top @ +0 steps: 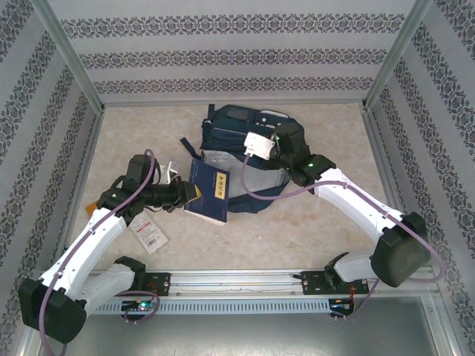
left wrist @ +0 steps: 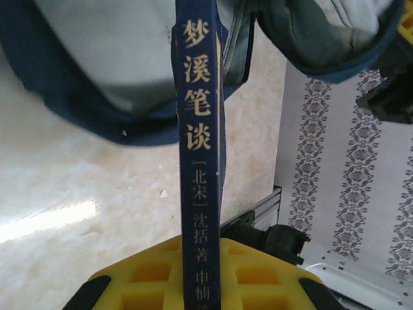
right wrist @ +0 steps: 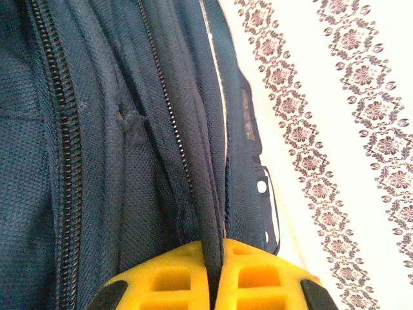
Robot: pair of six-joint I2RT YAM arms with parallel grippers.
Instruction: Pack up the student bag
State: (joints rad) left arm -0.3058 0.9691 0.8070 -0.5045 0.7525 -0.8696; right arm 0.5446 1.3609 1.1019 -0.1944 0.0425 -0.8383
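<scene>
I see the student bag [top: 223, 137] lying at the middle of the counter [top: 312, 237], toward the far side and a little short of the back wall. It is a slumped, dark navy pack and the biggest thing out there. It has a pale grey panel on its near face, and a loose strap trails off its left side.

In the right wrist view the cloth [right wrist: 39, 161] is a fine woven mesh, ribbed with rolled piping and crossed by two zip tracks of small black teeth. The right jaws are pressed together on one of those rolled navy edges, yellow pads [right wrist: 168, 281] on either side of it.

The left jaws pinch a slim navy book [left wrist: 199, 129] by its lower end, with its spine toward the wrist camera and gold characters running down it. From above, the book [top: 210, 191] sits tilted at the bag's near left corner. I cannot tell whether the two touch.

The counter is smooth, beige and marbled, with a glossy glare patch. Patterned wallpaper closes it in at the left, back and right, and metal posts stand at the corners.

Open surface lies right of the bag and between the bag and the near rail. A small printed card [top: 151, 236] lies flat beside the left arm [top: 96, 237].
</scene>
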